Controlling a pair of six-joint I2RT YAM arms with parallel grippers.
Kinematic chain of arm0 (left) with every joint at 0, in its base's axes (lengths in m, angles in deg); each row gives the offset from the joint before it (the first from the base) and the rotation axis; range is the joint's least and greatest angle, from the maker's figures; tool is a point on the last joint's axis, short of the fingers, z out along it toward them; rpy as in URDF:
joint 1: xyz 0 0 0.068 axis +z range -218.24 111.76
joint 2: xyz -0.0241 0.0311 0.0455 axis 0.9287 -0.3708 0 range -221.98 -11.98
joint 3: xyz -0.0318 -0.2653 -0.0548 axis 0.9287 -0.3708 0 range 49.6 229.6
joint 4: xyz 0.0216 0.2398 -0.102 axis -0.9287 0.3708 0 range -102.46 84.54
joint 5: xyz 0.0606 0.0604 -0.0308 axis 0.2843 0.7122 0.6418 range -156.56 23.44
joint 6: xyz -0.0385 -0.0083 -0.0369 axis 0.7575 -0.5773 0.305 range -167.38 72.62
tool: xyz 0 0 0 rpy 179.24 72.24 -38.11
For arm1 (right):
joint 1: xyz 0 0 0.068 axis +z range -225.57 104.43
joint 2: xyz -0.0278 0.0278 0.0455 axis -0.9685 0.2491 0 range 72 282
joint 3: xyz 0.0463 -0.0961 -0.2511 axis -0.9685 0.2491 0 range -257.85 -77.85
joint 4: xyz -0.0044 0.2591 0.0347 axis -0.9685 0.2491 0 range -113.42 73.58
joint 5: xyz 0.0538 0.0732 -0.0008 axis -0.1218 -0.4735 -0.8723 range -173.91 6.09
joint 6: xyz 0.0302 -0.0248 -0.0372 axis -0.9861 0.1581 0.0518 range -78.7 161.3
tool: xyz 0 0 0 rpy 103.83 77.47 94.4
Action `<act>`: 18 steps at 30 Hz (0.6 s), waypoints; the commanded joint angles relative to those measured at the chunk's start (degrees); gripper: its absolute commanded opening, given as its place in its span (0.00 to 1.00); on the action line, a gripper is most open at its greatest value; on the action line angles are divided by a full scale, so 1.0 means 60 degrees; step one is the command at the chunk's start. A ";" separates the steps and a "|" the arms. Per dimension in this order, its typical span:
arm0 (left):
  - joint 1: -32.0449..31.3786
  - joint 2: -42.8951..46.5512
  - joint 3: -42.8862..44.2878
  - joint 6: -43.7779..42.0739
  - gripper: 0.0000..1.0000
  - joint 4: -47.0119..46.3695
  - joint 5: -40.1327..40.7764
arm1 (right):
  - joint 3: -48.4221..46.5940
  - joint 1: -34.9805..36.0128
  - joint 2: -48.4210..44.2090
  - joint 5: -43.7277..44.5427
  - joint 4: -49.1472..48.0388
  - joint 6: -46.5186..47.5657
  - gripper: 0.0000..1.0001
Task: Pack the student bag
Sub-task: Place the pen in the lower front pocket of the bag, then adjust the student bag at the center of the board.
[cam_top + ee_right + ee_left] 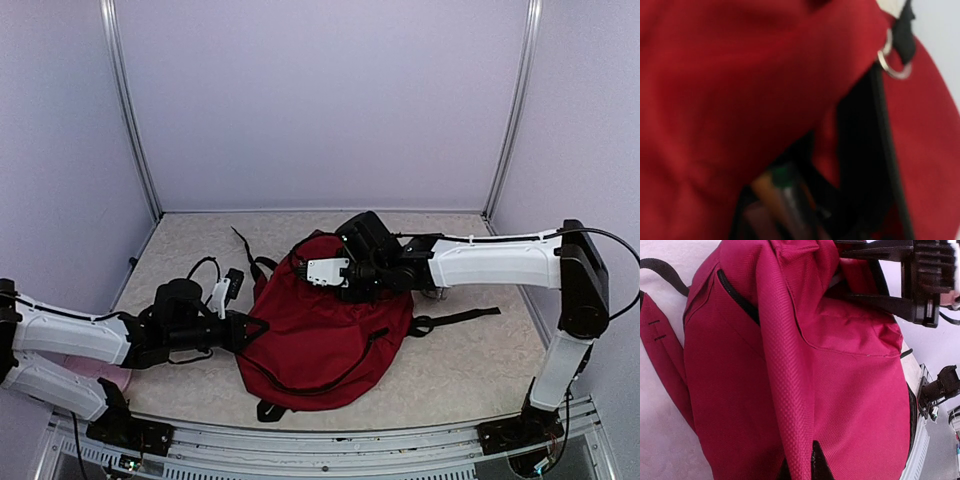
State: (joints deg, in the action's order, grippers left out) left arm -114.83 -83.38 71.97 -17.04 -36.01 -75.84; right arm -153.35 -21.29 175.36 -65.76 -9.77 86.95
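The student bag [325, 340], a dark red backpack with black straps, lies in the middle of the table. My left gripper [252, 329] is at its left edge. In the left wrist view it [801, 467] is shut on a raised fold of the bag's fabric [785, 390], with black fingertips [821, 466] showing on both sides of it. My right gripper [342, 278] is at the bag's top end, pushed into the opening. The right wrist view is blurred: red fabric [730, 75], a dark opening, and an orange pen and a green-capped pen [782, 192] close to the jaws. The right fingers cannot be made out.
A black strap [455, 319] trails right from the bag, and another [245, 248] lies at its upper left. A metal zipper ring [892, 67] hangs at the opening. A pink item [85, 372] lies under the left arm. Enclosure walls surround the table.
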 commanded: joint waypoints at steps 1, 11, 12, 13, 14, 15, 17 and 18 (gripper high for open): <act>-0.0365 0.0755 -0.0504 0.0399 0.00 -0.0069 0.0194 | -0.0646 0.0307 -0.1009 -0.1568 0.1093 -0.1745 0.58; -0.1035 0.2780 -0.1873 0.0990 0.00 0.0370 0.0658 | -0.0036 0.0187 -0.2823 -0.4321 0.0363 -0.7009 0.61; -0.1095 0.2976 -0.1980 0.1023 0.00 0.0401 0.0677 | 0.0068 0.0113 -0.2889 -0.3923 0.0331 -0.7746 0.70; -0.1152 0.3145 -0.2096 0.1040 0.00 0.0451 0.0714 | 0.0172 0.0054 -0.2911 -0.3487 0.0402 -0.8312 0.91; -0.1216 0.3303 -0.2177 0.1027 0.00 0.0475 0.0752 | 0.0291 0.0034 -0.2895 -0.3098 0.0493 -0.8793 0.99; -0.1283 0.3425 -0.2233 0.0983 0.00 0.0526 0.0782 | 0.0393 0.0031 -0.2854 -0.2879 0.0572 -0.9172 1.00; -0.1403 0.3504 -0.2254 0.0825 0.00 0.0667 0.0758 | 0.0667 0.0034 -0.2781 -0.2636 0.0613 -0.9706 1.00; -0.1480 0.3487 -0.2231 0.0729 0.00 0.0736 0.0728 | 0.0826 0.0035 -0.2738 -0.2541 0.0611 -0.9886 0.99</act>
State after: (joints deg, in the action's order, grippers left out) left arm -122.06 -63.49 59.11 -11.59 -33.39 -71.08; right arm -152.44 -20.64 157.61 -85.41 -7.15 41.14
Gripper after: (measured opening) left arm 0.033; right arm 0.997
